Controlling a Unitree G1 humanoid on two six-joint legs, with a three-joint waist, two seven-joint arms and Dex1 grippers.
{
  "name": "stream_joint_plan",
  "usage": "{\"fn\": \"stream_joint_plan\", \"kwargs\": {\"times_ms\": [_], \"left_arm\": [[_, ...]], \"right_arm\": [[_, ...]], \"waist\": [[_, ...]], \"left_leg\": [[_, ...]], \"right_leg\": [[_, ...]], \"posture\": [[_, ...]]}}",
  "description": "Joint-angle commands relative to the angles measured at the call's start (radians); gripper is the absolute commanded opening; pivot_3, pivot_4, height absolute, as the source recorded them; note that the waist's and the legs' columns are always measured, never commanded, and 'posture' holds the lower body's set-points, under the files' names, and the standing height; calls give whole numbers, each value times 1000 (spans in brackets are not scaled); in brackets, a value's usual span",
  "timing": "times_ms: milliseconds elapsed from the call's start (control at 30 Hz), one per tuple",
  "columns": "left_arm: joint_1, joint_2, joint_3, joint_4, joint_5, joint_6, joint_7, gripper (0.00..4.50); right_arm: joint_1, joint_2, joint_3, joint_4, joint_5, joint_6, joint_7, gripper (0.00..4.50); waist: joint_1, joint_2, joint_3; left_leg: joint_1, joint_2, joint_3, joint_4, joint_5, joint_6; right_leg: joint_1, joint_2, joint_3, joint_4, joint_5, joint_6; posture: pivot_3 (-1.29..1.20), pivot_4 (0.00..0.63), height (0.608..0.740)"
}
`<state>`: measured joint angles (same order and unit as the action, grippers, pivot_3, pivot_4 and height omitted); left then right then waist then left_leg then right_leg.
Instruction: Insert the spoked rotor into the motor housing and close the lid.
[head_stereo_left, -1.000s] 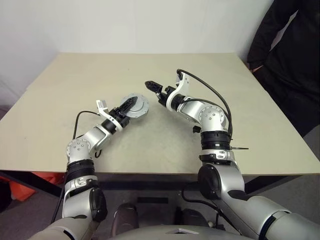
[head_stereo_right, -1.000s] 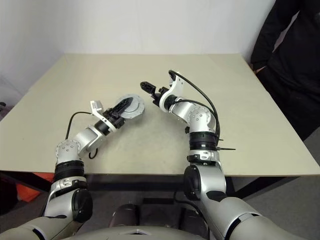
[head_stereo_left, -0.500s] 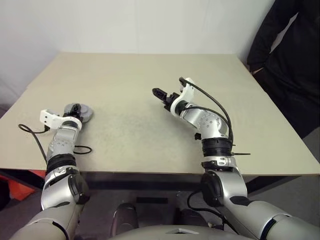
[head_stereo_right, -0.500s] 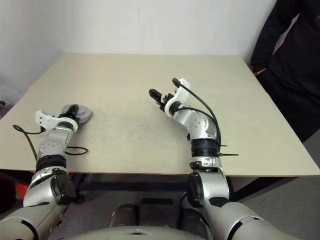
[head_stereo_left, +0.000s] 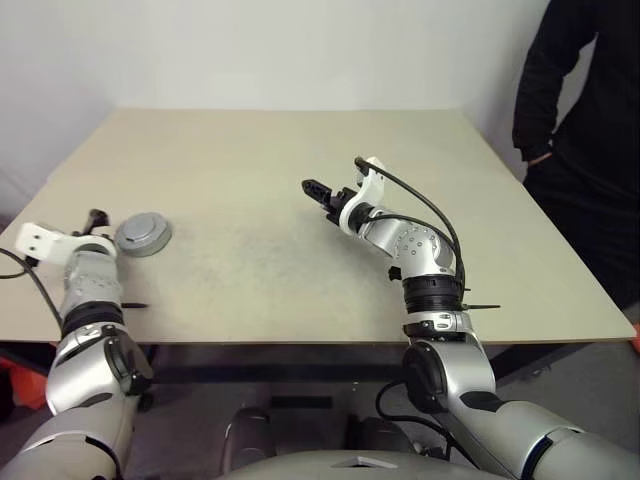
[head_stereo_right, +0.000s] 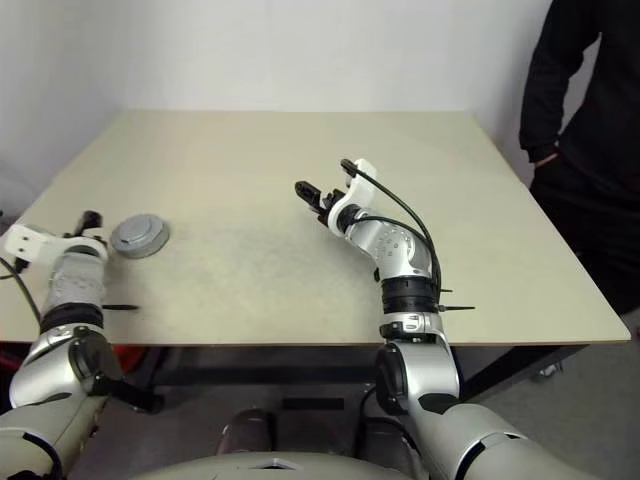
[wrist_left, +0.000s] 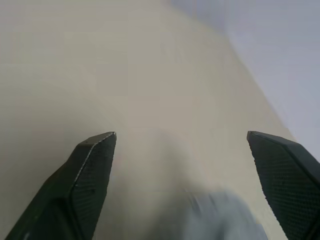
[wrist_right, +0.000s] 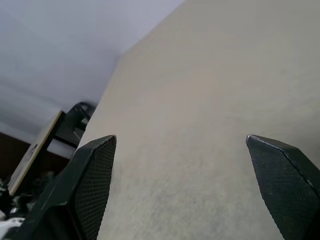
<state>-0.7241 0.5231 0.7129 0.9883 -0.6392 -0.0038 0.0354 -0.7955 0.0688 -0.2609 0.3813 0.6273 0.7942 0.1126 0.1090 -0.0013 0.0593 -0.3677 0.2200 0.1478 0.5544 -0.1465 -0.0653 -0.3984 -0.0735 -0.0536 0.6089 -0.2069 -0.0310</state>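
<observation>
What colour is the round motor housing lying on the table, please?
Plain grey metal; the motor housing shows best in the left eye view.

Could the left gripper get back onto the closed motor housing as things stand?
Probably yes. The left gripper is open beside the motor housing, with bare table between them and nothing in the way.

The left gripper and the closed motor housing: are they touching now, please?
Apart. In the left eye view, the left gripper sits beside the motor housing, with bare table visible between them.
</observation>
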Motion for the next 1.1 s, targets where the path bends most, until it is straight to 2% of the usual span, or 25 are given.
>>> {"fn": "stream_joint_plan", "kwargs": {"times_ms": [33,133,200,233,333,400,567,667,800,1100], "left_arm": [[-71,29,-58,-6,76,-93,-42,4469],[-99,-6,-148,-51,149,-156,-144,4469],[-91,-68,-251,-158,143,-89,-341,4469],[-65,-100,-321,-246,128,-23,-457,4469],[9,-162,-478,-446,115,113,-658,4469],[51,-176,-589,-521,158,157,-760,4469],[136,-180,-763,-597,266,153,-890,4469],[164,-186,-797,-596,308,124,-916,4469],[163,-205,-798,-573,337,102,-909,4469],[158,-219,-800,-584,359,111,-907,4469]], "right_arm": [[-7,-16,59,-63,-33,-38,58,4305],[48,-92,207,-146,-201,-201,126,4305],[91,-176,317,-183,-348,-339,156,4305],[109,-213,346,-193,-380,-350,177,4305],[144,-283,352,-201,-398,-289,205,4305],[181,-357,366,-218,-454,-280,216,4305],[263,-509,341,-339,-514,-308,249,4305],[316,-564,307,-417,-501,-293,278,4305],[395,-621,286,-508,-439,-212,385,4305],[384,-565,321,-524,-478,-196,362,4305]], "waist": [[12,0,0],[31,0,0],[49,-1,0],[56,-1,0],[55,-1,1],[43,-1,1],[20,1,2],[13,2,2],[16,2,2],[16,3,2]], "left_leg": [[0,0,0,0,0,0],[-1,0,0,1,0,0],[-1,0,0,3,-1,1],[-1,0,0,5,-1,2],[-2,-3,1,9,-3,4],[-1,-6,2,10,-3,6],[0,-4,2,10,-4,6],[-1,0,2,10,-3,6],[0,0,2,11,-5,9],[3,1,2,16,-6,11]], "right_leg": [[0,0,0,0,0,0],[0,-1,0,0,-1,1],[1,-1,0,0,-1,2],[3,-3,-1,0,-1,2],[4,-8,0,0,1,1],[4,-9,0,1,2,1],[2,-5,2,3,2,0],[-1,-1,2,4,1,-1],[1,0,2,5,1,-1],[5,-1,2,6,-2,3]], "posture": [[0,0,740],[0,0,740],[0,0,740],[0,0,740],[0,0,740],[0,0,740],[0,0,740],[0,0,740],[0,0,740],[0,0,740]]}}
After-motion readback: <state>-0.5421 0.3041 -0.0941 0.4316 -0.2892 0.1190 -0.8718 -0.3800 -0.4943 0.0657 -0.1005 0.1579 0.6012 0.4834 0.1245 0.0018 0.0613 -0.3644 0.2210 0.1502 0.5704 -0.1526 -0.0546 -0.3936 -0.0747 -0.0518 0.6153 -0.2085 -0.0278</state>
